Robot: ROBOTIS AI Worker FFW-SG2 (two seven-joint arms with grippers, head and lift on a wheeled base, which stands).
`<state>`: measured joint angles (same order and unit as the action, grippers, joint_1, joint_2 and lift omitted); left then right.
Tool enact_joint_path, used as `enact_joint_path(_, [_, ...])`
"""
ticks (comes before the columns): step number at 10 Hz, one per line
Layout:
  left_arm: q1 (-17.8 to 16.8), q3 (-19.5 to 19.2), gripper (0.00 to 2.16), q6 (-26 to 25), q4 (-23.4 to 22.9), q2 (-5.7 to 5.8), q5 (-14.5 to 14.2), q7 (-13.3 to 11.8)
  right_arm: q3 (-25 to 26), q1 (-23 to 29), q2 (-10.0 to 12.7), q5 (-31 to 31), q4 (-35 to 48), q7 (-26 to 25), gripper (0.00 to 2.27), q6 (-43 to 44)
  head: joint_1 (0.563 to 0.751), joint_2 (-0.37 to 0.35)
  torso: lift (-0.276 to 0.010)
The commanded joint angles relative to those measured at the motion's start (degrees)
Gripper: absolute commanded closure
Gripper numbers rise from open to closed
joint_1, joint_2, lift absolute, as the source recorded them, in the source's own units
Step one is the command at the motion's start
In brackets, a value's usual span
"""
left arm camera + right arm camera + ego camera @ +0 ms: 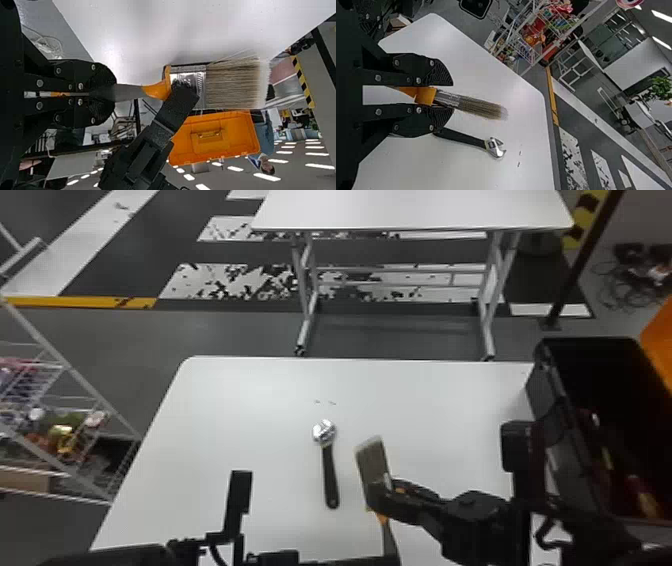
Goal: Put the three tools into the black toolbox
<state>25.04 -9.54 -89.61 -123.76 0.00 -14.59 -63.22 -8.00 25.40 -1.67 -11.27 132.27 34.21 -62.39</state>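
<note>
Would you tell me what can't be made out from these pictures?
- Toolbox, head view: its right side runs past the picture edge, and the right arm crosses its near end.
- Red and yellow item inside, head view: too dark and blurred to name.
- Part of the brush's metal band, left wrist view: behind the right gripper.
- Gripped part of its handle, left wrist view: covered by the left gripper.

Tabletop point(235, 405) open left and far; adjustable wrench point(329, 477) and paintbrush point(371, 462) obstruct middle; black toolbox point(546, 390) blocks right.
</note>
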Motion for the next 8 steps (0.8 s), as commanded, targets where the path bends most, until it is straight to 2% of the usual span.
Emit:
enact_joint_path(1, [0.01,-0.39,1.34,-0.42,0.18,-0.15,-0.09,-0.94,0.35,0.0,0.0,0.02,0.01,-0.11,2.24,0.73,0.695,0.121,-0.051])
enact_joint_path(2, [0.01,-0.66,0.13,-0.42,0.44,-0.15,-0.09,-3.05,1.32,0.0,0.09,0.1,0.01,-0.29,2.24,1.78,0.695,0.119,-0.051])
enact_joint_path(3, [0.01,-1.36,0.0,-0.42,0.44,-0.15,-0.09,-3.58,2.72,0.0,0.0,0.89,0.01,-1.34,2.24,3.71,0.695,0.103,-0.051])
enact_joint_path(6, [1.41,-5.14,0.01,-0.42,0.01,-0.15,0.0,-1.99,10.46,-1.76,-0.26,2.12,0.8,-1.61,2.24,2.66,0.695,0.033,-0.051])
enact_joint_path(8, [2.73,-6.63,0.02,-0.42,-0.7,-0.15,0.0,-1.82,15.47,-3.87,-2.11,2.56,3.09,-1.61,2.24,1.61,0.695,-0.042,-0.051])
